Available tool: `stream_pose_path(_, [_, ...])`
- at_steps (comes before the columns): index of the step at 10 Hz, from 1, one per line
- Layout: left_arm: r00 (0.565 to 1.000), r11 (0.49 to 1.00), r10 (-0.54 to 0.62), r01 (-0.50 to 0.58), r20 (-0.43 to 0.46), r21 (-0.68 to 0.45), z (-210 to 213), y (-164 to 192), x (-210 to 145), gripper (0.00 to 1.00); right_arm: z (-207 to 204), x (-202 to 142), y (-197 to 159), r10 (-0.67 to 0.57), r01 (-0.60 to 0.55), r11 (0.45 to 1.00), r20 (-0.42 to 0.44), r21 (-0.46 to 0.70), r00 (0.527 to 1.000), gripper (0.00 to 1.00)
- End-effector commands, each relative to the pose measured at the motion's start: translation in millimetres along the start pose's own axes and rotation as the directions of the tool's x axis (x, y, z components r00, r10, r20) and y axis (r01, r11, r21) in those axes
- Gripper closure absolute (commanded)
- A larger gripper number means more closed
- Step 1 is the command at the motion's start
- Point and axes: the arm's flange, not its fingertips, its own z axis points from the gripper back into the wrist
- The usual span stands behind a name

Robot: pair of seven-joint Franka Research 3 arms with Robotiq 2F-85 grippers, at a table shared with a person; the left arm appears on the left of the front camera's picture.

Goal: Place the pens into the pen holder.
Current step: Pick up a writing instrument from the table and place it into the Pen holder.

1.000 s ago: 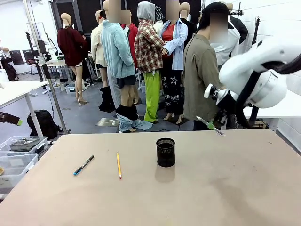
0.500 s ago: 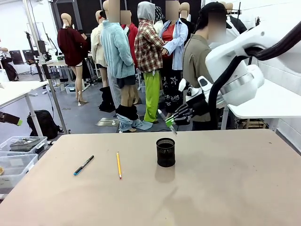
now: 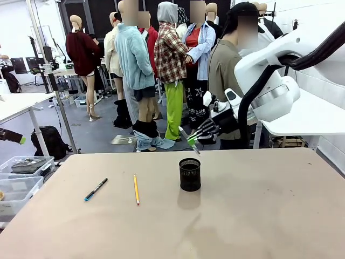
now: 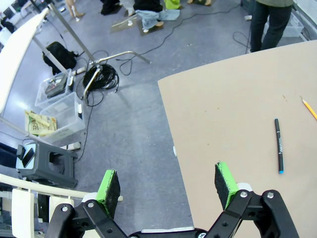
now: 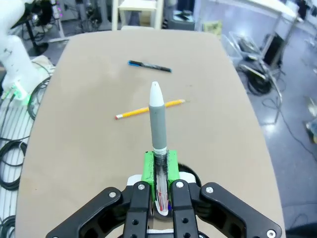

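"Hovering in the front view, the right gripper [image 3: 193,141] pinches the pale grey-white pen [image 3: 184,133] slantwise; the black wire-mesh pen holder [image 3: 190,174] sits below its jaws, so the tip could catch the rim."
"Left wrist: the left gripper [image 4: 168,184] is spread, dark blue-tipped pen [image 4: 279,145] beyond its jaws. Right wrist: gripped low, the pen might pivot."

Front across, wrists down onto table [image 3: 269,216]

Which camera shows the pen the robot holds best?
The right wrist view: the grey pen stands big between the right gripper's shut pads. The front view shows it small. The left wrist view faces the dark pen.
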Motion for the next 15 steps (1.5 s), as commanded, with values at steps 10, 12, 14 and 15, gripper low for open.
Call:
stream_pose_path(10, [1.0,1.0,0.008,-0.008,0.003,0.002,-0.8,0.8,-0.2,0.0,-59.4,-49.0,-47.2,-0.102,0.091,0.983,0.061,0.16,0.993,1.0])
stream_pose_path(12, [1.0,1.0,0.008,-0.008,0.003,0.002,-0.8,0.8,-0.2,0.0,-62.0,-62.7,-51.4,-0.119,0.11,0.983,0.056,0.147,0.991,1.0])
stream_pose_path(14, [1.0,1.0,0.008,-0.008,0.003,0.002,-0.8,0.8,-0.2,0.0,-67.8,-70.9,-54.6,-0.134,0.125,0.98,0.052,0.152,0.99,1.0])
stream_pose_path(15, [1.0,1.0,0.008,-0.008,0.003,0.002,-0.8,0.8,-0.2,0.0,-67.0,-72.4,-55.2,-0.138,0.129,0.98,0.051,0.151,0.989,0.81])
